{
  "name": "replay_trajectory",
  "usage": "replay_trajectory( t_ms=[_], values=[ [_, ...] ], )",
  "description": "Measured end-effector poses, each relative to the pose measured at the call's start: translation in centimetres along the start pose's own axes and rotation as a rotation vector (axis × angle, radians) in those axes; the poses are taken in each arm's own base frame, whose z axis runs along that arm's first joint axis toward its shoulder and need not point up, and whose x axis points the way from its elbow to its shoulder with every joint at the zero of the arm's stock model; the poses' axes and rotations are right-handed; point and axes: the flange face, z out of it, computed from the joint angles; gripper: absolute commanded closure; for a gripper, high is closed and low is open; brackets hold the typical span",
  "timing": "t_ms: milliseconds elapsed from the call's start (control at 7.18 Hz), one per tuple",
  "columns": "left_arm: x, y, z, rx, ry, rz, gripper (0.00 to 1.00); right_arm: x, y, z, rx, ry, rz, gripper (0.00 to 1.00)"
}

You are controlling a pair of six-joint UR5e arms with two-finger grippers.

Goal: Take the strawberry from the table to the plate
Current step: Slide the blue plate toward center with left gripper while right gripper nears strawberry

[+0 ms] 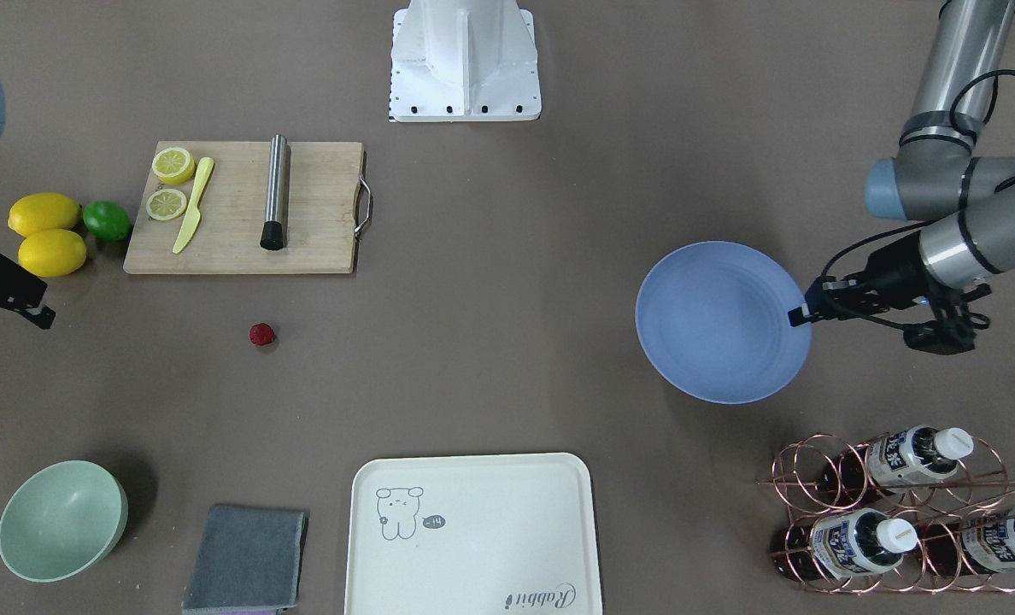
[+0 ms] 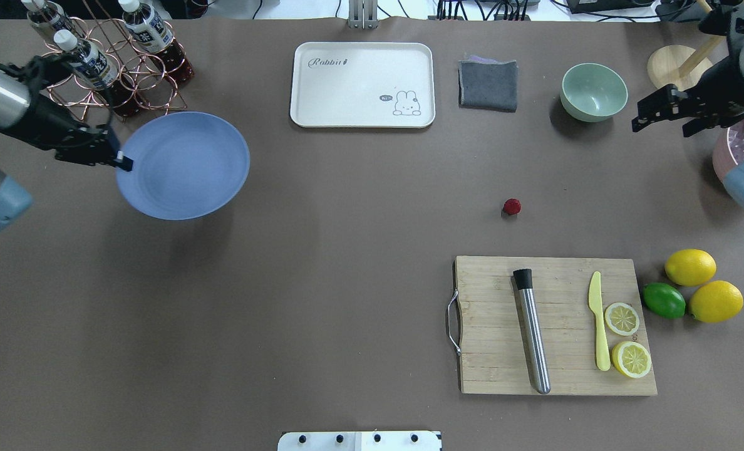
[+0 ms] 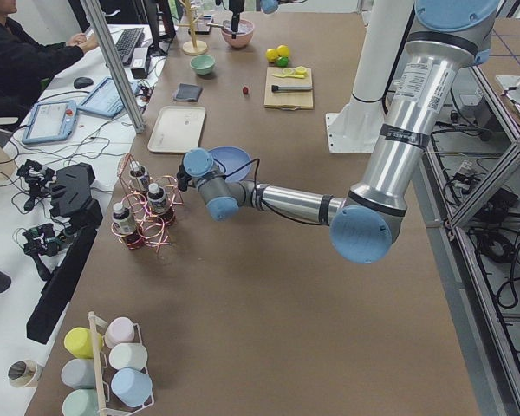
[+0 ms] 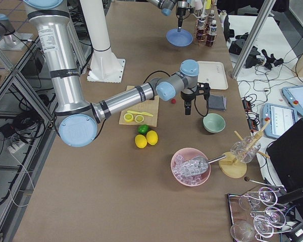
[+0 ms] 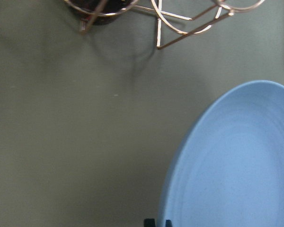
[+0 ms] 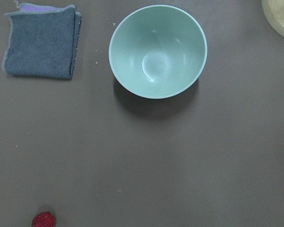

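The strawberry [image 2: 511, 206], a small dark red lump, lies on the bare table [image 2: 347, 250] just beyond the cutting board; it also shows at the bottom left of the right wrist view [image 6: 43, 220]. The periwinkle-blue plate [image 2: 184, 164] is at the far left, tilted and raised off the table, its shadow thrown apart from it. My left gripper [image 2: 121, 161] is shut on the plate's left rim; its fingertips [image 5: 157, 222] pinch the rim [image 5: 180, 189]. My right gripper [image 2: 663, 119] hovers open and empty near the mint-green bowl, well to the right of the strawberry.
A copper rack of bottles [image 2: 115, 56] stands right behind the plate. A cream tray [image 2: 362, 84], a grey cloth [image 2: 488, 84] and a green bowl [image 2: 594, 91] line the far side. The cutting board [image 2: 553, 326] carries a steel muddler, a yellow knife and lemon halves, with lemons and a lime [image 2: 691, 291] beside it.
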Motion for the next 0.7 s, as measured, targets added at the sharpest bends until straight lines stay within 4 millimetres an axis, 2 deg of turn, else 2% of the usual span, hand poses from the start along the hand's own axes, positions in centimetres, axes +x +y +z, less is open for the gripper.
replay_trajectory(
  t_ms=[139,418,557,697],
  values=[
    [5.9,1.6,3.7,0.004,0.015,-0.031,1.00,-2.5,0.4,1.2,0.000,0.004,-0.004,0.00],
    [17.0,6.2,10.4,0.027,0.067,-0.100,1.00,-6.8,1.9,4.2,0.015,0.006,0.001,0.00],
    [21.2,8.7,13.4,0.039,0.091,-0.122,1.00,-9.3,2.6,6.0,0.025,0.006,0.018,0.00],
    [23.9,11.1,15.9,0.051,0.106,-0.131,1.00,-11.4,3.2,7.6,0.025,0.009,0.033,0.00]
  ],
)
